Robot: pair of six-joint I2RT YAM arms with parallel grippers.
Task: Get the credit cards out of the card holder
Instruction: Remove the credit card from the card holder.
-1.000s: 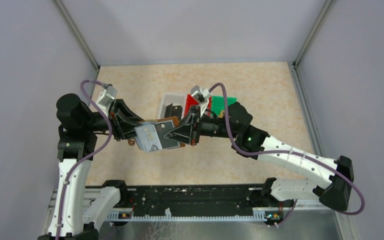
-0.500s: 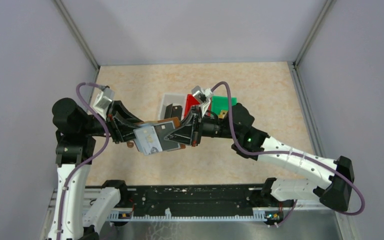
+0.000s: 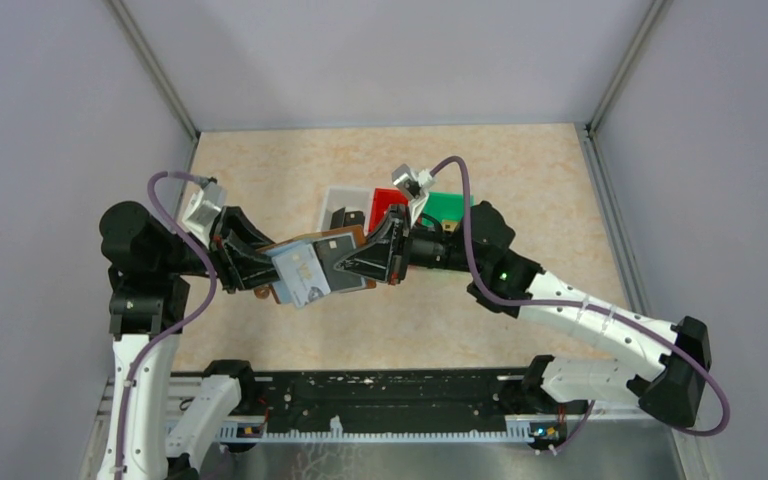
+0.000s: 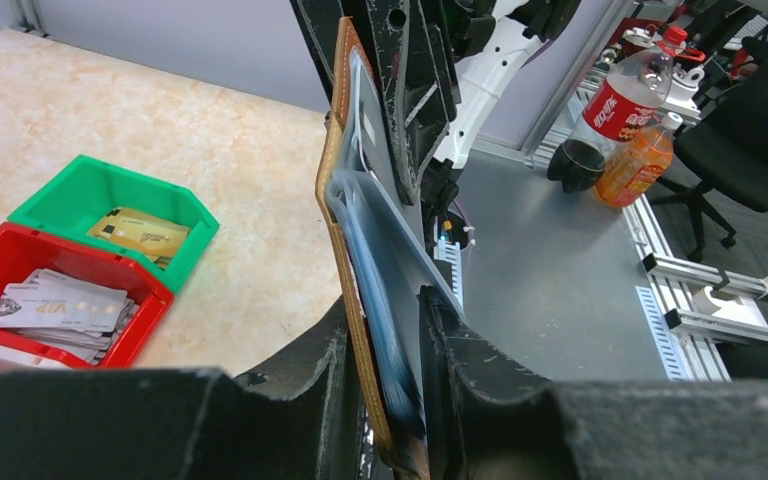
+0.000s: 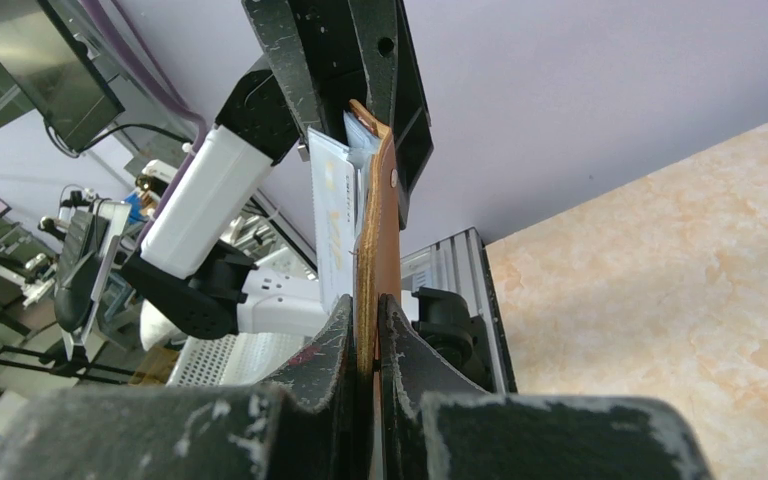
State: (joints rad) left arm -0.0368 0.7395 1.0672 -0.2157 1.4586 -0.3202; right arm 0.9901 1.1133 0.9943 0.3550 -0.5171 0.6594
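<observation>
The brown card holder (image 3: 352,240) hangs in mid-air between my two grippers, above the table. My left gripper (image 3: 263,267) is part open around its left end, with the leather and the bluish sleeves (image 4: 372,285) between its fingers. My right gripper (image 3: 372,262) is shut on its right edge. From above, a silvery-white card (image 3: 298,273) and a dark card (image 3: 341,262) show on its open face. In the left wrist view the holder (image 4: 342,215) stands edge-on between my fingers (image 4: 460,350). In the right wrist view the holder (image 5: 376,230) is edge-on in the shut jaws, with a white card (image 5: 334,225) beside it.
Three small bins stand on the table behind the holder: a clear one (image 3: 335,200), a red one (image 3: 388,199) and a green one (image 3: 450,205). The red bin (image 4: 0,260) holds silvery cards (image 4: 60,306), and the green bin (image 4: 80,190) holds gold cards (image 4: 142,232).
The left arm has drawn back to the left and the right gripper has shifted slightly right. The holder stays between the fingers of both and has tilted a little.
</observation>
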